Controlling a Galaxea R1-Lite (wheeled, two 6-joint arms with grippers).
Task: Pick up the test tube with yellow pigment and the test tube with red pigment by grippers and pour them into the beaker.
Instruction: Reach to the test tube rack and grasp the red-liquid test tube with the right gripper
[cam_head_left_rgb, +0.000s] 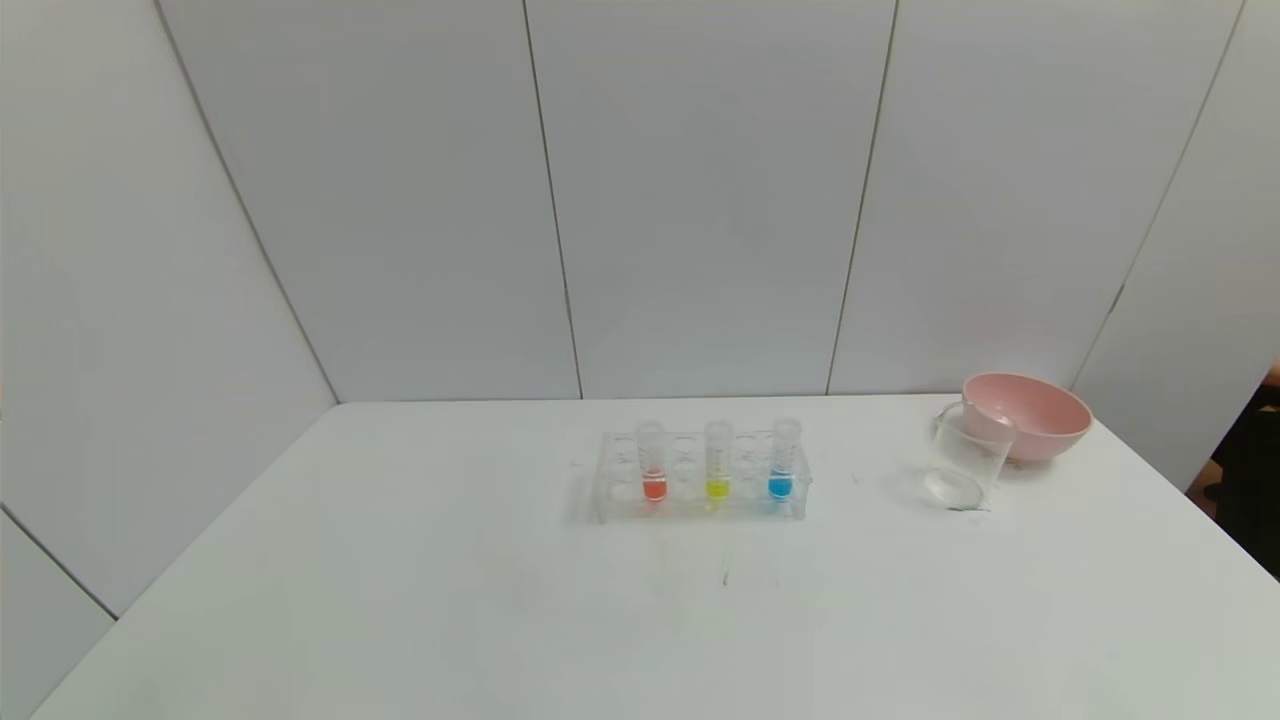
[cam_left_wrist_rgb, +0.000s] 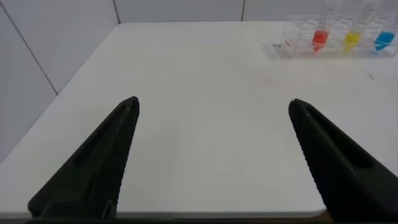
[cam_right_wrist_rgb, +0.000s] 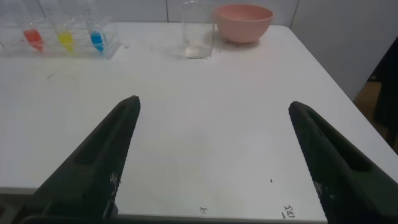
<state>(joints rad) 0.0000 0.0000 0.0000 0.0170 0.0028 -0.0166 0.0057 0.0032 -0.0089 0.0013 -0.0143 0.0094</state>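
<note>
The yellow tube (cam_head_left_rgb: 717, 460) stands upright in the middle of a clear rack (cam_head_left_rgb: 700, 500) at the centre of the white table (cam_head_left_rgb: 400, 600), with the red tube (cam_head_left_rgb: 652, 462) on its left and a blue tube (cam_head_left_rgb: 781, 459) on its right. All three sit in the rack's front row, spaced apart with empty holes between them, and each holds only a little colour at its pointed tip.

The beaker (cam_head_left_rgb: 964, 458) stands well off to the right of the rack, upright on the table. Just behind it – touching or nearly so, I cannot tell which – is a pink bowl (cam_head_left_rgb: 1030, 415) near the table's back right corner.

From the head view I see neither arm. My left gripper (cam_left_wrist_rgb: 214, 124) is held well above the near left part of the table, its two black fingers (cam_left_wrist_rgb: 106, 155) spread wide with nothing between them; the rack (cam_left_wrist_rgb: 292, 40) and the red tube (cam_left_wrist_rgb: 319, 38), yellow tube (cam_left_wrist_rgb: 352, 40) and blue tube (cam_left_wrist_rgb: 384, 41) lie well ahead of it, toward the far side.

My right gripper (cam_right_wrist_rgb: 214, 124) sits the same way over the near right part of the table – fingers (cam_right_wrist_rgb: 102, 158) wide apart, holding nothing. Well beyond it I see the beaker (cam_right_wrist_rgb: 198, 31) with the bowl (cam_right_wrist_rgb: 244, 22) beside it, and further across, the rack's end with the red tube (cam_right_wrist_rgb: 32, 37), yellow tube (cam_right_wrist_rgb: 65, 38) and blue tube (cam_right_wrist_rgb: 96, 38). Neither gripper is near any tube.
</note>
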